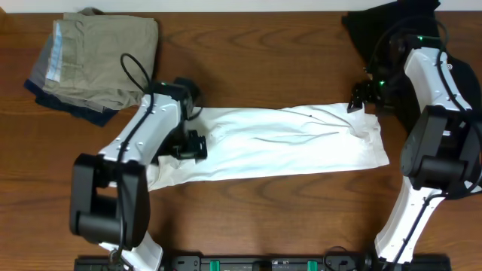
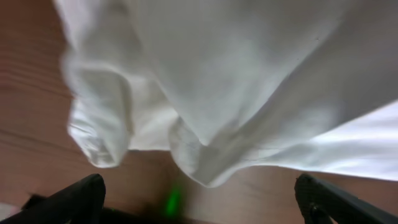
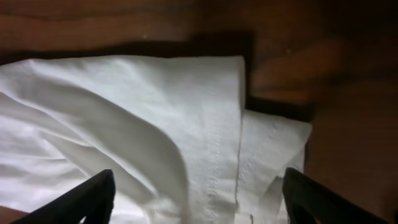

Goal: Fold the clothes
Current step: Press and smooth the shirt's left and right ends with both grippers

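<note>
1. Back-left corner of the table [image 1: 263, 218]: a stack of folded clothes [image 1: 98, 60], khaki on top with grey and navy edges showing beneath. It lies apart from the work area, on dark brown wood with visible grain.
2. The left arm [image 1: 147, 132], white shell with black joints, reaches diagonally over the left end of the T-shirt [image 1: 286, 147] and hides part of it from the overhead camera.
3. The left gripper [image 1: 194, 144] stands over the shirt's left portion. In the left wrist view its jaws are spread wide and pinch nothing. The cloth ahead of them is bunched into soft rolls and loose folds, with bare wood below. That view is blurred.
4. The T-shirt lies mid-table as a long white band running left to right. It is folded lengthwise, with its left end slightly wider. The fabric is matte cotton with shallow creases along its length.
5. The right gripper [image 1: 357, 104] sits at the back-right corner of the shirt. In the right wrist view its jaws are spread, with cloth lying between them but not clamped. That view shows stacked layers with square corners and a stitched hem with a double seam line.
6. The right arm [image 1: 433, 83] stands along the right edge and partly covers a black garment [image 1: 376, 22] crumpled in the back-right corner, just beyond the shirt's end
</note>
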